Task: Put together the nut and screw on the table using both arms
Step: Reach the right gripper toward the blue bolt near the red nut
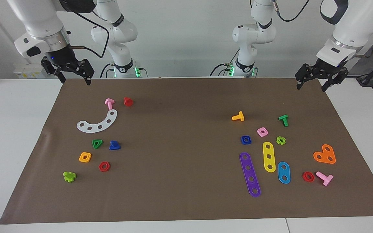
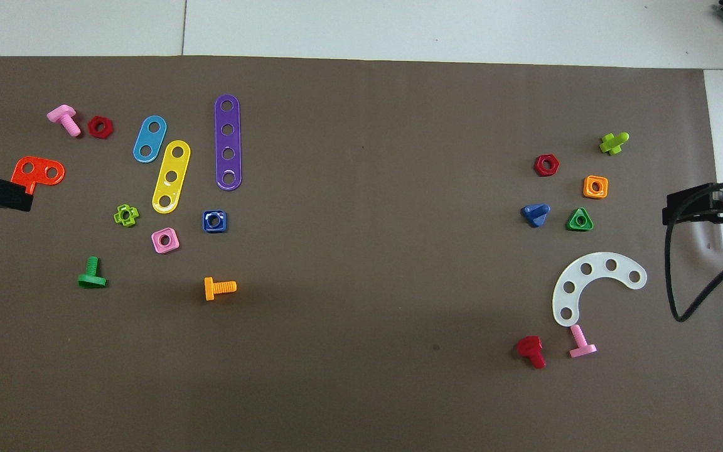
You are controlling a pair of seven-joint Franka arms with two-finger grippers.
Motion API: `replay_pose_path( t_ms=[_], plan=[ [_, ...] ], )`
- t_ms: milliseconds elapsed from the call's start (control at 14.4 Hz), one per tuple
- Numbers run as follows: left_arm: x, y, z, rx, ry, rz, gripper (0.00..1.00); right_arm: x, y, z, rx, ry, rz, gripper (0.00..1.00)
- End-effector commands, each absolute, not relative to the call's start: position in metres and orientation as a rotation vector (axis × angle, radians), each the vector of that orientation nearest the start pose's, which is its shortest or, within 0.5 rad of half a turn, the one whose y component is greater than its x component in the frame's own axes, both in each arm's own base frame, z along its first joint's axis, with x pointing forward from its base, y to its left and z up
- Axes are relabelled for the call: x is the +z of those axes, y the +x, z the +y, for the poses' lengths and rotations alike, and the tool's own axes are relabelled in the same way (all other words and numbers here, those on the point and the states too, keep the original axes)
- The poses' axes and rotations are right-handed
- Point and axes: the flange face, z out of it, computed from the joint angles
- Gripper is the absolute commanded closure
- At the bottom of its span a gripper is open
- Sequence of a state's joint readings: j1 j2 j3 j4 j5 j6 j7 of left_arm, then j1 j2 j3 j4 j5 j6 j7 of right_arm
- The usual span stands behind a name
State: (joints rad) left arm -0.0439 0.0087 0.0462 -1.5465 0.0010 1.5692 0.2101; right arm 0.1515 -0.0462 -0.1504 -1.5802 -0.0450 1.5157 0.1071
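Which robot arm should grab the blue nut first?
The left arm, probably. The nut lies toward its end of the table, while the screw lies toward the right arm's end. Both the left gripper and the right gripper hang open over the mat's edge.

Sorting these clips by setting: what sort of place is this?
Likely a robotics lab bench: two white arms mounted at a white table, a brown mat strewn with colourful plastic toy nuts, screws and perforated strips.

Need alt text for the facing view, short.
Both arms wait raised at the robots' edge of the mat, left gripper and right gripper open. The blue nut and blue screw lie at opposite ends among scattered toy parts.
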Motion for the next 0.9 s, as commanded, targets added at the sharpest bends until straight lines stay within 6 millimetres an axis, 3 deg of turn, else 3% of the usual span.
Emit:
replay_pose_path(
  t_ms=[0,278,486,694,833],
  plan=[
    [0.633,0.552,0.004,-0.01,-3.137,0.331,0.0,0.636,0.535,-0.009,0.019,-3.165,0.132,0.0],
    [0.633,0.552,0.004,-0.01,-3.137,0.331,0.0,0.635,0.533,-0.008,0.031,-3.157,0.144,0.0],
    [0.633,0.552,0.004,-0.01,-3.138,0.329,0.0,0.62,0.533,-0.009,-0.023,-3.152,0.126,0.0],
    [0.633,0.552,0.004,-0.01,-3.138,0.329,0.0,0.592,0.542,-0.001,-0.043,-3.15,0.102,0.0],
    [0.633,0.552,0.004,-0.01,-3.137,0.331,0.0,0.546,0.551,0.016,-0.07,-3.152,0.024,0.0]
  ],
)
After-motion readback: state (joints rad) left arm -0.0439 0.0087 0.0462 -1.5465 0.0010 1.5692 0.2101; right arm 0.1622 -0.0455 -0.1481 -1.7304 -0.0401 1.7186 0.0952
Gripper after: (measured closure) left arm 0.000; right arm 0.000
